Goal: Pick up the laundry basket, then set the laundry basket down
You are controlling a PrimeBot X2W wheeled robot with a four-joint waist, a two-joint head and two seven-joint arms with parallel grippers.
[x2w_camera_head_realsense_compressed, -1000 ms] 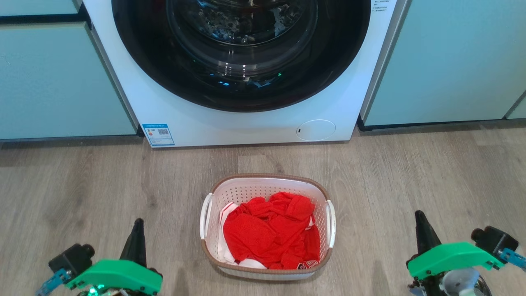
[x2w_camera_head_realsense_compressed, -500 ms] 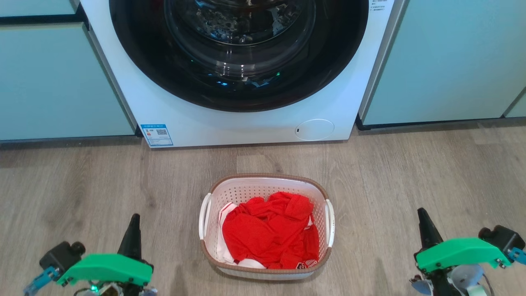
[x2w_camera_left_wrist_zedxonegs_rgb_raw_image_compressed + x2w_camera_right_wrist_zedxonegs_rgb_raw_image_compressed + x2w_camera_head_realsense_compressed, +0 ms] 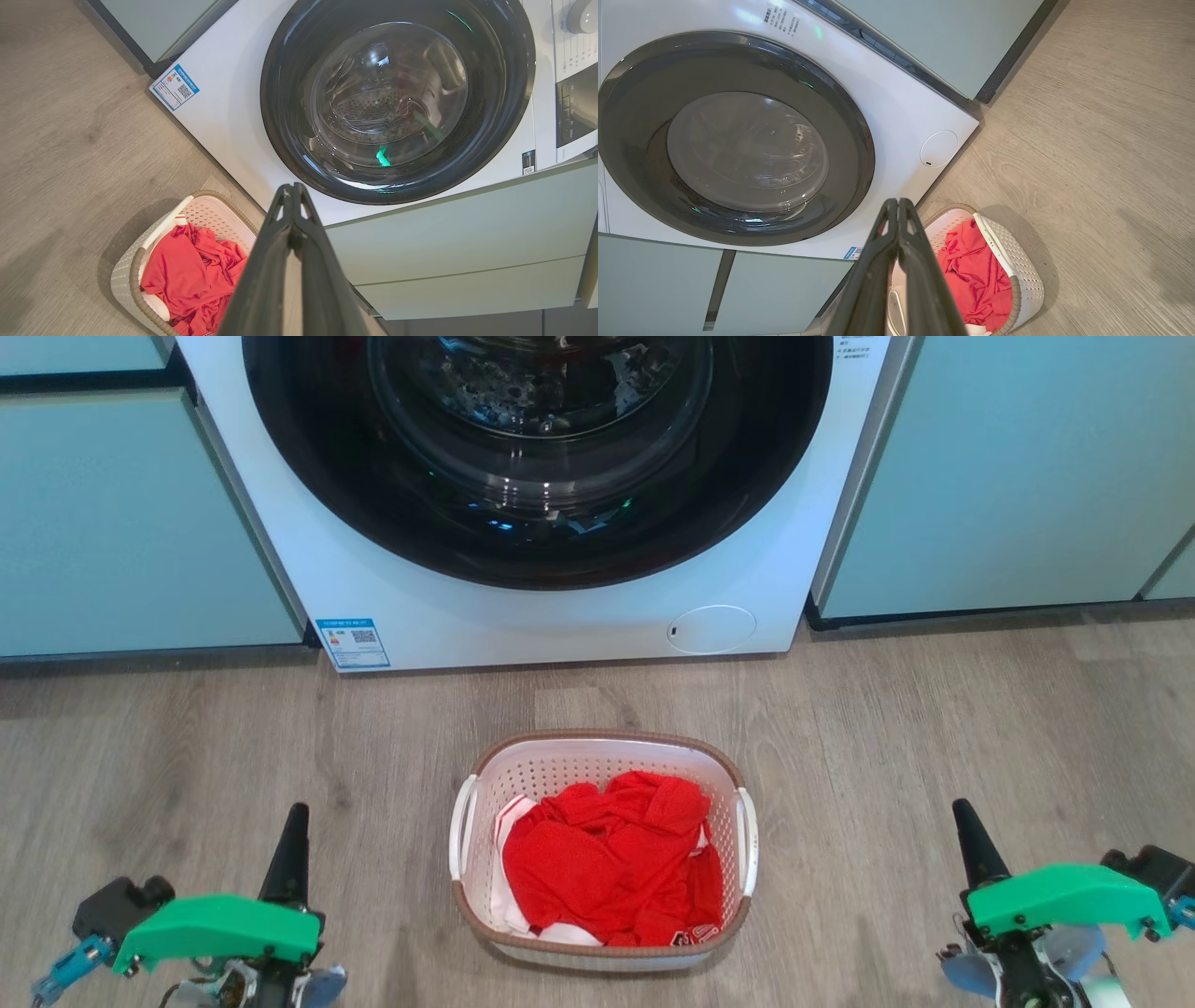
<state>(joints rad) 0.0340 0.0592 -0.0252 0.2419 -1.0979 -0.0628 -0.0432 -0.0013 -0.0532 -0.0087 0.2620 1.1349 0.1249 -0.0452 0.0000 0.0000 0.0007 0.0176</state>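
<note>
White perforated plastic laundry basket [image 3: 597, 767], brown rim band: likely light, walls stiff, may flex; red clothes [image 3: 607, 868] inside soft, add little weight. Best hold: left handle [image 3: 455, 831] and right handle [image 3: 747, 831] together, else tilts. Layout, measured off washing machine [image 3: 560, 621]: left pincer [image 3: 296, 817] closed tight, holding nothing, farther out than basket, well off its left side; basket on floor [image 3: 887, 728], centred before machine, small gap; right pincer [image 3: 963, 817] likewise closed, holding nothing, well off basket's right side
</note>
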